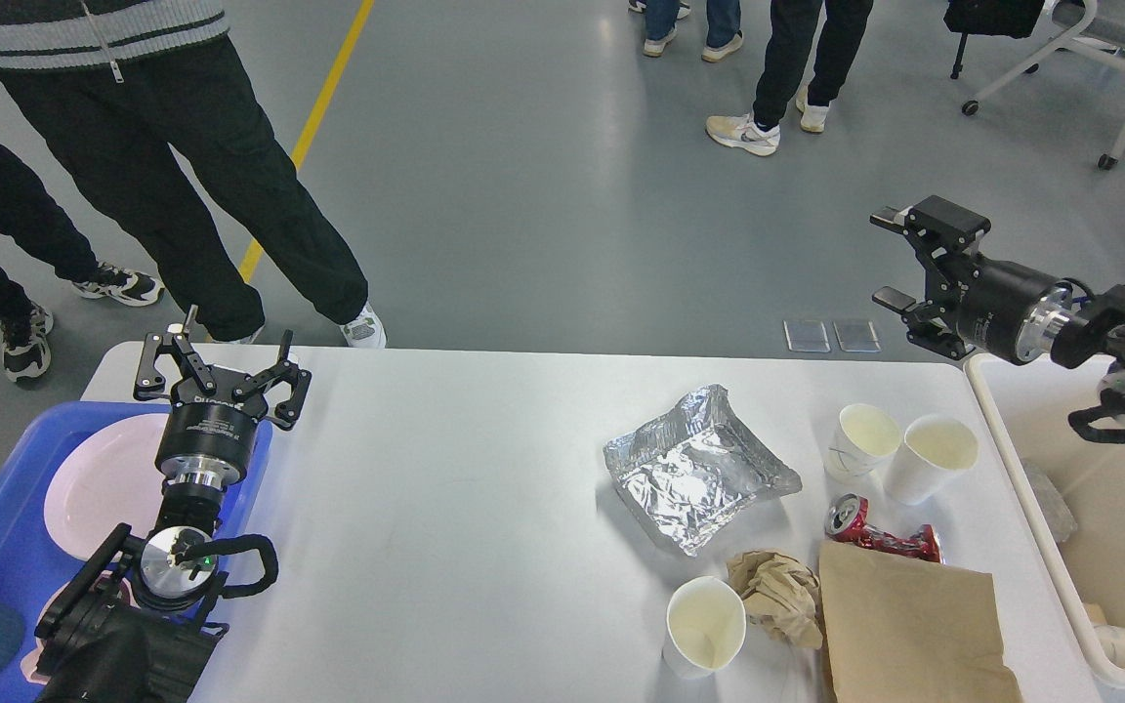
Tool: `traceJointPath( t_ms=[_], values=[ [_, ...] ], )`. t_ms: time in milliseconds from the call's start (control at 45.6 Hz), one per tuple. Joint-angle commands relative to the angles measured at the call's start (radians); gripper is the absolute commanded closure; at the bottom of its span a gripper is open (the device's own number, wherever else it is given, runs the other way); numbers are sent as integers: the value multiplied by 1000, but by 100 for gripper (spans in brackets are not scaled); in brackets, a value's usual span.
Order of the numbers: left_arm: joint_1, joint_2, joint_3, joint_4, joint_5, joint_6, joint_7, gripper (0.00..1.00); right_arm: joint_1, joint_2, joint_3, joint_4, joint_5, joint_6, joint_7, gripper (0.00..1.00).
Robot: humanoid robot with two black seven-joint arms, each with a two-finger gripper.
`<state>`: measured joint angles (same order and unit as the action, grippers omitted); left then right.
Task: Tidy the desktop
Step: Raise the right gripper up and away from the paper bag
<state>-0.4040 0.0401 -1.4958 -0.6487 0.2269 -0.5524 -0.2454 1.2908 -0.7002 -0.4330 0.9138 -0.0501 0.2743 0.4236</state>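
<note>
Blue tray (pixel 6 547) holding white plate (pixel 99 483), left tool (pixel 221 363) and right tool (pixel 899 259) both wide

Head view: one camera, high, facing forward and down; desktop (pixel 445 508) near, below; floor and bystanders' legs beyond.

The desktop (pixel 445 508) is plain glossy white. At its 9 o'clock a blue tray (pixel 6 547) carries a pale pink plate (pixel 99 483). Toward 3 o'clock lies crinkled silver foil (pixel 694 469); right of it, two white cups (pixel 899 454) with cream insides. At 5 o'clock are a red can (pixel 875 532), a brown bag (pixel 914 635), tan crumpled paper (pixel 777 596) and another white cup (pixel 704 625). The bin (pixel 1021 469) at far right is cream-white. Both grippers (pixel 221 366) (pixel 899 259) are black.
</note>
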Motion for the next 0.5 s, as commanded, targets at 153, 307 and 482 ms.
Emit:
traceJointPath(
  t_ms=[153,307,482],
  values=[
    [1,0,0,0,0,0,0,4,428,146,-510,59,33,336,-5,0],
    [1,0,0,0,0,0,0,4,597,281,-720,89,41,580,-5,0],
    [-1,0,0,0,0,0,0,4,775,432,-828,246,45,608,-32,0]
  ],
)
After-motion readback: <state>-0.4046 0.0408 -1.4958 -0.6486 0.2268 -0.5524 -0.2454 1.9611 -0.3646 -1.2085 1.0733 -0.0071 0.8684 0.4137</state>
